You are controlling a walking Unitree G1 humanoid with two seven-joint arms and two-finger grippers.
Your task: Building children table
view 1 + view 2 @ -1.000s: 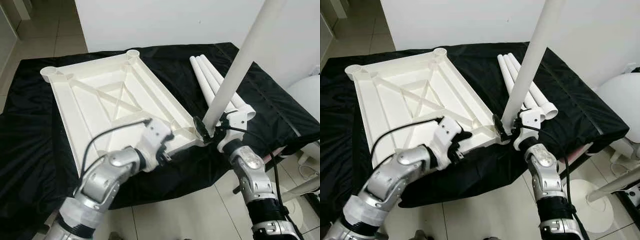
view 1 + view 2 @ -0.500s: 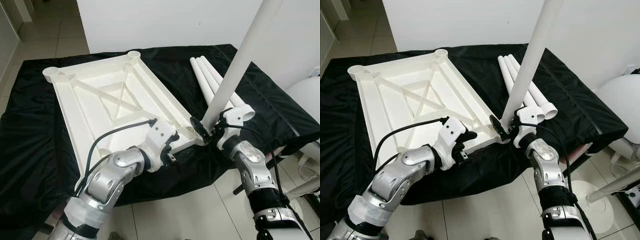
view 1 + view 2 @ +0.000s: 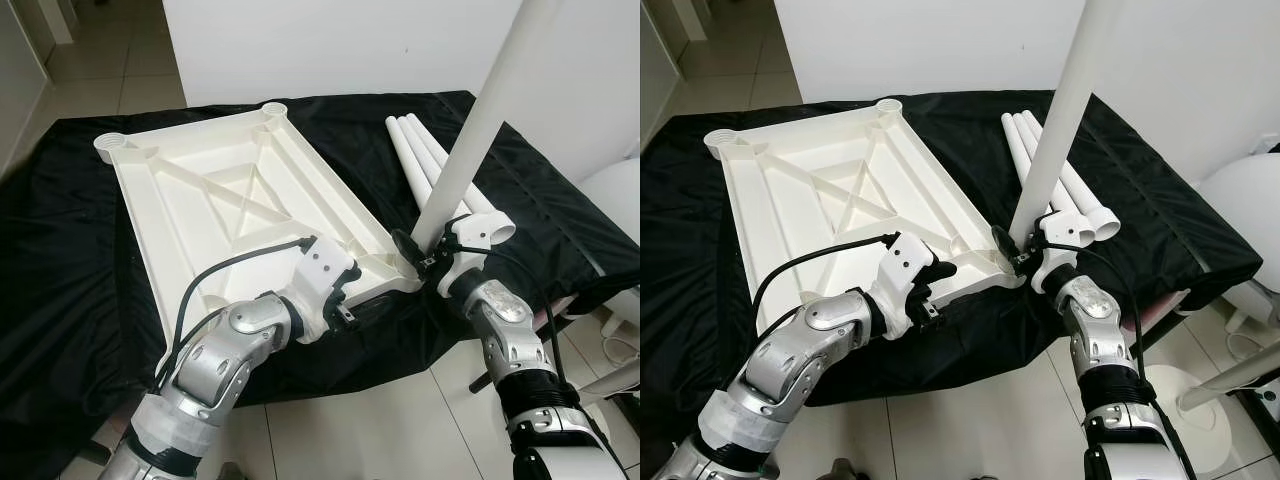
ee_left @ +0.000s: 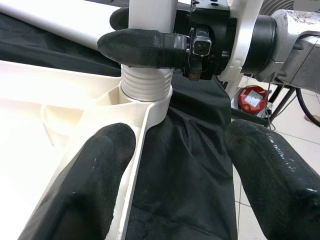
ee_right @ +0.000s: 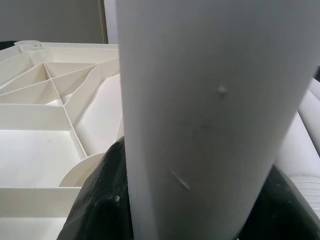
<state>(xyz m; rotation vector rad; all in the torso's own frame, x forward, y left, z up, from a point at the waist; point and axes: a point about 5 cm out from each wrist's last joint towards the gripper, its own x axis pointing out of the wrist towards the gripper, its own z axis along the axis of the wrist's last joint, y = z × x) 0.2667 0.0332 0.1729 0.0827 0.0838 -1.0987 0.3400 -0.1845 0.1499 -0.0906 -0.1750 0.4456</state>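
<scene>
White moulded plastic, the upside-down tabletop [image 3: 240, 215] lies light and stiff on the black-draped counter [image 3: 60, 260]. The right pincer [image 4: 150, 44] clamps the smooth white tubular leg [image 3: 470, 135] just above its thread, entering the corner socket [image 4: 142, 102]; the left pincer [image 4: 180, 165] gapes, straddling the rim.

White tabletop [image 3: 230, 200] lies underside-up; leg [image 3: 480, 120] stands in its corner socket.

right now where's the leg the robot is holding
The leg stands upright in the tabletop's near right corner socket, gripped low by the right gripper.
</scene>
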